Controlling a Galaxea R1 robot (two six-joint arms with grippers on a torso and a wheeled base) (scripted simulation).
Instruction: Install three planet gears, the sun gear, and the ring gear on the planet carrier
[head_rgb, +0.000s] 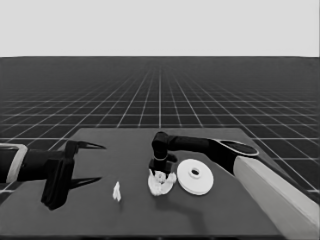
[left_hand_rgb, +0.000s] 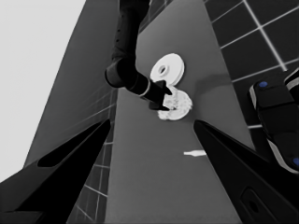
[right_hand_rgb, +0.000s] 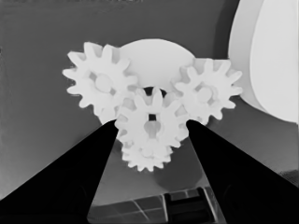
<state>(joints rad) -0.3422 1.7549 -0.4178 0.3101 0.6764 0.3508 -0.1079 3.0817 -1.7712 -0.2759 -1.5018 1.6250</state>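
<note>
Your right gripper (head_rgb: 160, 171) hangs straight over the smaller round part (right_hand_rgb: 154, 56), out in the middle of the counter (head_rgb: 210, 215). Its fingers (right_hand_rgb: 70, 186) stand apart, one on each side of the middle gear (right_hand_rgb: 150, 122), and you can see their tips level with that gear's teeth; whether they touch the teeth cannot be told.

Four gears sit clustered on the smaller round part. The middle one lies directly between your fingers, over the part's dark central hole. One gear (right_hand_rgb: 99, 83) meshes with it past the tip of one finger, another (right_hand_rgb: 205, 91) past the tip of the other, and the fourth (right_hand_rgb: 145, 156) lies half hidden beneath the middle gear, on the wrist side, between the fingers.

The larger round part (head_rgb: 195, 176) lies flat on the counter just beside the gear cluster, on the side toward your right arm, its rim very near the smaller part's edge; contact cannot be told.

Your left gripper (head_rgb: 87, 162) waits over the counter's left end, well apart from the cluster, with its fingers spread wide and nothing between them. The thin white piece (head_rgb: 116, 191) lies on the counter between that gripper and the cluster.
</note>
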